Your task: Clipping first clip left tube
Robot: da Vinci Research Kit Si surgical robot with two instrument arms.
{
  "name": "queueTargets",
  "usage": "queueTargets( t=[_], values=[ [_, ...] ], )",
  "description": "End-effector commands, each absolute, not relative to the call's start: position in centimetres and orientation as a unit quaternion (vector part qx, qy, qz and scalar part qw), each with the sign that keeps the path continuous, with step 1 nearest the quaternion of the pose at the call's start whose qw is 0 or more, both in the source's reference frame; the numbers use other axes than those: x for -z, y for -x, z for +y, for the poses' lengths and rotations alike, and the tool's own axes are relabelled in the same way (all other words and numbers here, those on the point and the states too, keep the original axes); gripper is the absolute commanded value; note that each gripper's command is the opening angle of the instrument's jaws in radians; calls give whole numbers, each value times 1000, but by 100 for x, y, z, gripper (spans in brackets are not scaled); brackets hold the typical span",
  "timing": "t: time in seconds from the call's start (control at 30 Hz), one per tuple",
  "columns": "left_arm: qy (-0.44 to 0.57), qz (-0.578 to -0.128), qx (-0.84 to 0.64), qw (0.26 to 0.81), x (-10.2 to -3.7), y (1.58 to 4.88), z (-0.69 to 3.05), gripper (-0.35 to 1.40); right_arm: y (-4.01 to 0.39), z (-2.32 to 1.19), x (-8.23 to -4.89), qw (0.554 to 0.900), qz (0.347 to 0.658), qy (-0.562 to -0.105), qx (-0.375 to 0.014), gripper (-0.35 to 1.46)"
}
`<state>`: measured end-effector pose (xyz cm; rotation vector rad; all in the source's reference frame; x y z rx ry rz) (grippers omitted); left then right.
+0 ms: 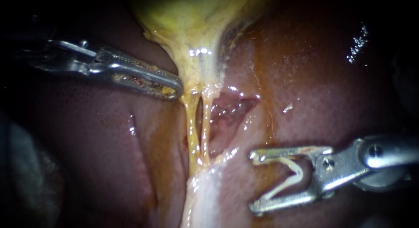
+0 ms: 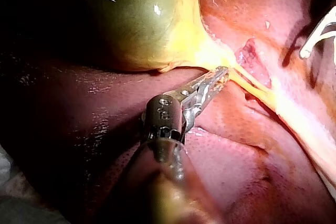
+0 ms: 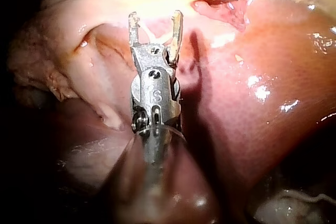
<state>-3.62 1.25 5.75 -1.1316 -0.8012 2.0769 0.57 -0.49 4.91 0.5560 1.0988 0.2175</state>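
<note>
Below the gallbladder (image 1: 192,23), two thin yellow tubes run down side by side over the liver (image 1: 314,93). The left tube (image 1: 192,130) is the one you want, and it lies bare with no metal touching it. Your left tool (image 1: 173,89) has its jaws pressed together at the edge of the gallbladder's neck, just above where the tubes part, and it seems to pinch a bit of yellow tissue there. Your right tool (image 1: 254,181) stands off to the side of the tubes. Its jaws are spread wide with the white clip (image 1: 291,173) carried between them, a leg against each jaw. No part of a tube is inside it yet.

The main risk, as I judge it, is the right tube (image 1: 206,123). It lies between your clip and the target, so coming straight across could catch both tubes, or the wrong one. The gap between them is narrow, and a jaw tip forced through could tear a tube or dig into the liver behind. The clip seems to sit slightly askew, and brushing tissue could dislodge it. If the left tool slips, the tubes could slacken and bunch together.
</note>
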Motion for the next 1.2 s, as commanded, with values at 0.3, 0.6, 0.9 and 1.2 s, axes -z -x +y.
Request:
queueTargets(
  t=[0.3, 0.6, 0.9, 1.2],
  values=[
    [429, -302, -787, 325, -538, 331, 147, -35, -57, -49, -491, 811, 514, -260, -102, 49],
    [432, -291, -786, 334, -509, 310, 160, -35, -58, -47, -491, 810, 514, -262, -101, 48],
    [432, -288, -787, 335, -515, 316, 156, -35, -107, -24, -507, 788, 472, -357, -171, 48],
    [432, -286, -787, 336, -516, 317, 156, -35, -148, -9, -531, 771, 476, -384, -176, 44]
  ],
)
